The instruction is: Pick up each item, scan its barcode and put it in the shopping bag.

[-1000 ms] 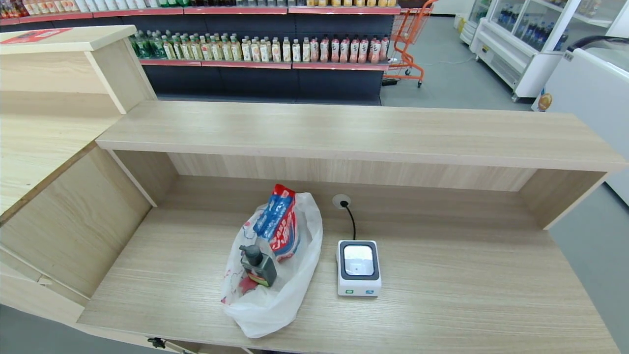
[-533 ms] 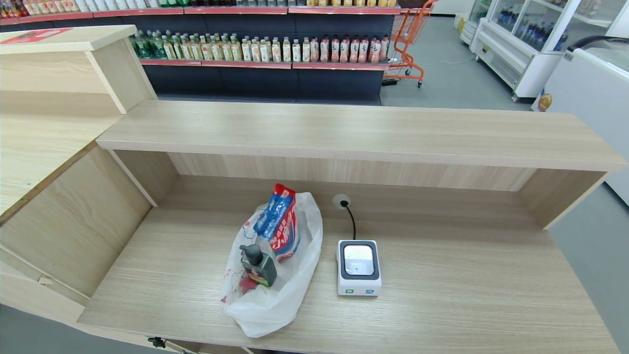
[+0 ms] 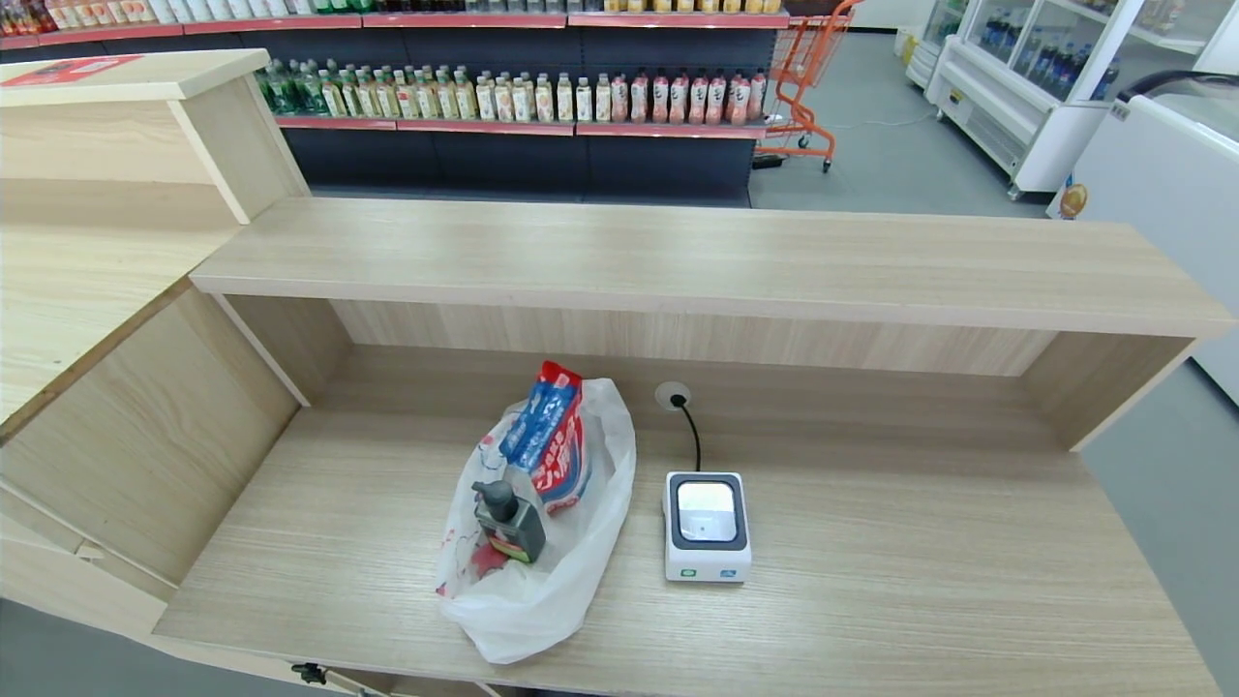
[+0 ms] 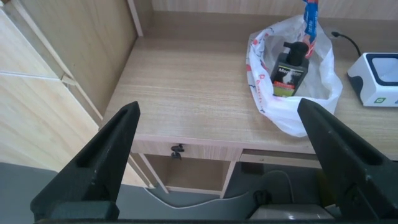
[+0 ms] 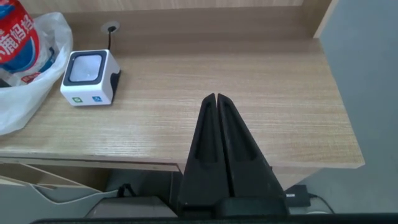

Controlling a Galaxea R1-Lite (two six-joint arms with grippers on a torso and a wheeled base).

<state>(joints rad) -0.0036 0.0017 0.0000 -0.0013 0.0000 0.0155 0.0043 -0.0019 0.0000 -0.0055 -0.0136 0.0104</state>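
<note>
Bag point(image 3: 542, 600) lies left of centre on the counter point(image 3: 920, 581), long axis near to far, holding a dark bottle point(image 3: 510, 528) and a red-blue pouch point(image 3: 552, 436). Left gripper point(image 4: 219, 107), fingers wide apart, hangs off the near edge; the bag is far and right of it, nearer this arm. Scanner point(image 3: 707, 528) sits just right of the bag. Right gripper point(image 5: 216, 99), fingers pressed together, hangs off the near edge, right of the scanner.

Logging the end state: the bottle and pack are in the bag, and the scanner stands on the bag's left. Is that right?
Not quite. The scanner stands on the right of the bag, not its left, as the head view shows. The bottle and pack are indeed in the bag.
</note>
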